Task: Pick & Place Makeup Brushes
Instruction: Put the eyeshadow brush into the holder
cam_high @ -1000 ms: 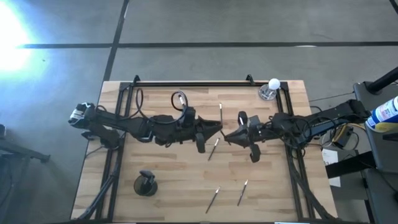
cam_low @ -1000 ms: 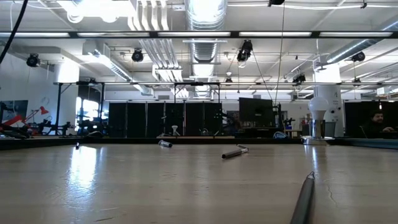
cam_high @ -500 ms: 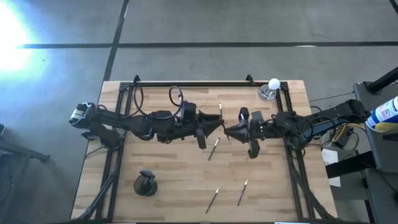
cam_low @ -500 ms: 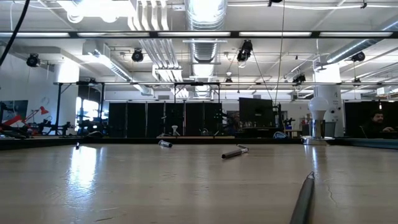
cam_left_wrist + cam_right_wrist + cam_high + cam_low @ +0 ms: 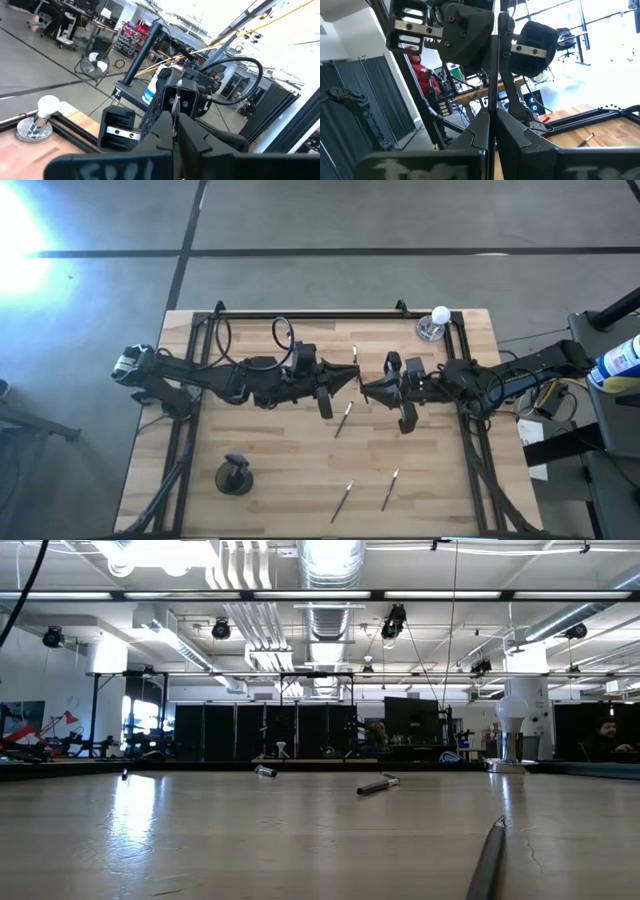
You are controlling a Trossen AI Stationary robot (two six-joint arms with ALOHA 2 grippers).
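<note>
Near the table's front edge, two makeup brushes (image 5: 342,499) (image 5: 390,489) lie loose on the wooden table (image 5: 290,470), a third (image 5: 343,418) nearer the middle. Above it, the left gripper (image 5: 355,378) and right gripper (image 5: 363,388) meet tip to tip over the table's centre, both pinched together on one thin brush (image 5: 492,70). Another brush (image 5: 355,358) lies beyond them, toward the far rail.
</note>
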